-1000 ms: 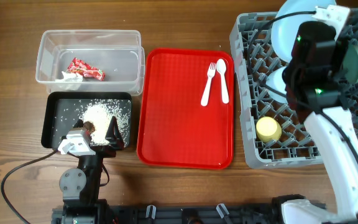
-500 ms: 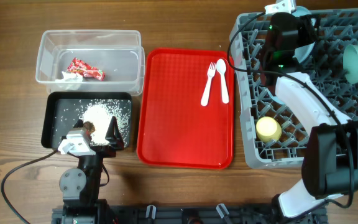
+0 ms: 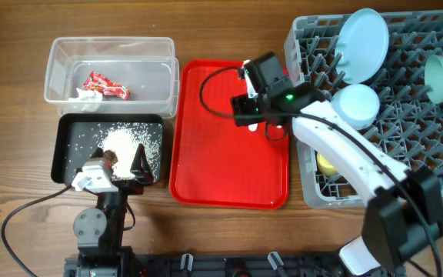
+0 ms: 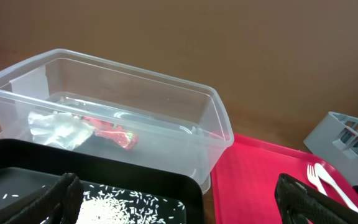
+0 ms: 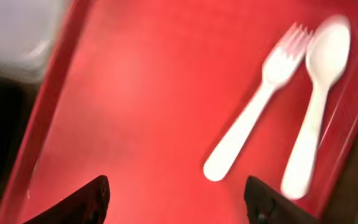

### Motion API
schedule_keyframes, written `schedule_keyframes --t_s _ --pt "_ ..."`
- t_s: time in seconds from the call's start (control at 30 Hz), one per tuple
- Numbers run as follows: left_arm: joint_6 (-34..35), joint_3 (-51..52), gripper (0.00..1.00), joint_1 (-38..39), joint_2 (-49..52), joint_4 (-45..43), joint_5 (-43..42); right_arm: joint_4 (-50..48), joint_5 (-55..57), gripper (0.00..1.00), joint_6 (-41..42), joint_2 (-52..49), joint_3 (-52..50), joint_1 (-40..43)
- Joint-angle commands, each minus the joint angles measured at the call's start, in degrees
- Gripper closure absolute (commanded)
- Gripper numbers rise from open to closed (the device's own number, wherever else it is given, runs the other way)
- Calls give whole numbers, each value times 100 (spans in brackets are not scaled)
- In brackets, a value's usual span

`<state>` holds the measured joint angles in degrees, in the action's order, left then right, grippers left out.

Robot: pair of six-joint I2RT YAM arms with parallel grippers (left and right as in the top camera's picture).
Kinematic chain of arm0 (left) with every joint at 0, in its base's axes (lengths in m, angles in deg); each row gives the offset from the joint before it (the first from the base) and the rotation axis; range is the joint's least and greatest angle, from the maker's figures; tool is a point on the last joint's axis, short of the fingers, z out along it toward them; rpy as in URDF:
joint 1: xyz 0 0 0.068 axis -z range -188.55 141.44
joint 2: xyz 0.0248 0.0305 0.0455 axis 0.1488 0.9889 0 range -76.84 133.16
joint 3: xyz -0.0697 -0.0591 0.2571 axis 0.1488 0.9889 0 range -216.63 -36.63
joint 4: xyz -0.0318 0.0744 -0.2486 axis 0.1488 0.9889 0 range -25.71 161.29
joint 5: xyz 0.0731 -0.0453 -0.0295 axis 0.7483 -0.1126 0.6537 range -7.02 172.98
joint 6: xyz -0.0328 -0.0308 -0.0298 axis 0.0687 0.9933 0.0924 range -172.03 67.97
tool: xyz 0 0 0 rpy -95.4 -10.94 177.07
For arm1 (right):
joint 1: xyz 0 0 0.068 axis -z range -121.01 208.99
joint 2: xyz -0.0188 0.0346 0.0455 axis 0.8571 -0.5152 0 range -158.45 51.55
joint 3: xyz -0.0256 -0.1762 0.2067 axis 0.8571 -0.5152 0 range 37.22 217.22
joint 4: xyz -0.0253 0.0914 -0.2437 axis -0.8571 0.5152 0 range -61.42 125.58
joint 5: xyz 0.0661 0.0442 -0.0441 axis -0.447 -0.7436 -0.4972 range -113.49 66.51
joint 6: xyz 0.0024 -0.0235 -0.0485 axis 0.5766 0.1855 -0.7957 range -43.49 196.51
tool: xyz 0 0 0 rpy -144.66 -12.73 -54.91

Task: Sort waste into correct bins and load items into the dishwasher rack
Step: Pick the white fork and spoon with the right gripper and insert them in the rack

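The right gripper [image 5: 178, 198] has swung off the dishwasher rack [image 3: 421, 154] and now hangs over the red tray [image 3: 206, 154], above the fork [image 5: 253, 118] and spoon [image 5: 316, 106]. The pale blue plate [image 3: 362, 42] and small blue bowl [image 3: 356, 105], hidden behind the arm before, now show in the rack

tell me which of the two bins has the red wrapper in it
The clear plastic tub: the red wrapper lies in it beside the white napkin. The black tray next to it holds rice instead.

Robot lab tabletop: wooden table [image 3: 14, 215], staged dishwasher rack [image 3: 337, 196]
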<state>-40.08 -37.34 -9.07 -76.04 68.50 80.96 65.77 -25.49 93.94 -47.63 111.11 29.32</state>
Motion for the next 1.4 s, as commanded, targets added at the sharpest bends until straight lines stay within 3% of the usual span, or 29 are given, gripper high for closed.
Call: schedule_keyframes --t_s 0.0,0.2,0.27,0.37,0.43,0.6,0.73,0.83,0.9,0.93,0.97,1.0,1.2,1.27,1.37 --pt "50 37 0 -46 -42 7 -7 -426 479 29 1397 -568 83 111" --pt "50 37 0 -46 -42 7 -7 -894 992 43 1469 -1659 83 142" --pt "50 37 0 -46 -42 7 -7 -881 994 53 1469 -1843 83 142" --pt "50 37 0 -46 -42 7 -7 -833 970 87 1440 -1886 85 140" --pt "50 37 0 -46 -42 7 -7 -658 951 96 1440 -1698 85 140" --pt "50 37 0 -46 -42 7 -7 -302 1161 96 892 170 85 227" --pt "50 37 0 -46 -42 7 -7 -273 1486 96 -527 1130 81 1172" --pt "50 37 0 -46 -42 7 -7 -221 1480 96 -1147 610 61 1602" --pt "50 37 0 -46 -42 7 -7 -203 1659 96 -1095 280 61 1816" --pt "50 37 0 -46 -42 7 -7 -179 1287 82 -1381 208 61 1862" --pt "50 37 0 -46 -42 7 -7 -114 796 60 -1838 212 63 1829" --pt "50 37 0 -46 -42 7 -7 -39 706 52 -1880 280 63 1707" --pt "50 37 0 -46 -42 7 -7 -120 822 46 -1252 216 61 339" --pt "50 37 0 -46 -42 7 -7 -385 1755 46 -573 -214 61 264" --pt "50 37 0 -46 -42 7 -7 -1040 2175 46 -564 -1152 61 385"
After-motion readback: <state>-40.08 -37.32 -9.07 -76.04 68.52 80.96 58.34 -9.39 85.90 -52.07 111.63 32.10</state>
